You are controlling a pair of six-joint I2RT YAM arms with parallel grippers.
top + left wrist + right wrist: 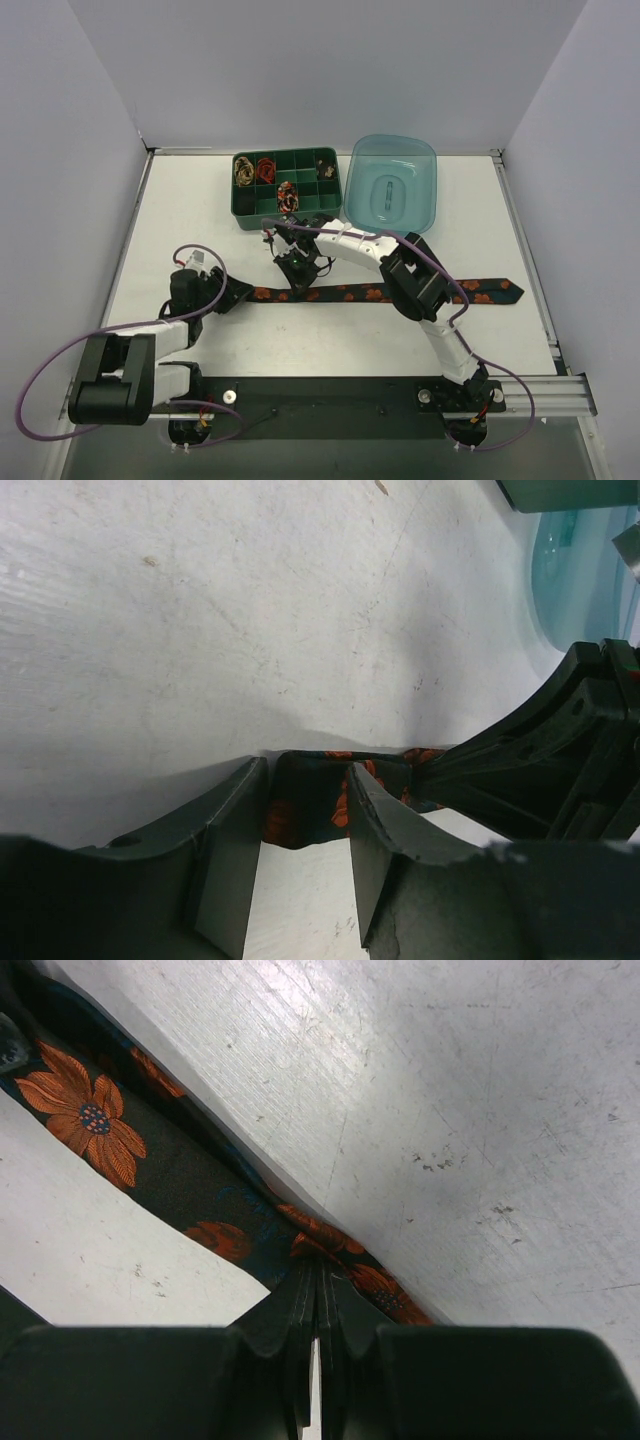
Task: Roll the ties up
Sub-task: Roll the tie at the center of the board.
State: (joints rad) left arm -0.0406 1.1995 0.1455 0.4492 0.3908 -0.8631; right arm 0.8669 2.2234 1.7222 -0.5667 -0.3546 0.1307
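Two claws on one tie (350,293); my right gripper (318,1266) pinches tight onto it; my left gripper (305,785) gapes, tie end between.

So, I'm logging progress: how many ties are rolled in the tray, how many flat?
Rolled ties in the tray: 3
Flat tie on the table: 1
Total: 4 (dark bits in two other compartments are too small to tell)

R pincer (317,1285) pinching blk/orange floral tie (190,1185), diag across white table (450,1110)
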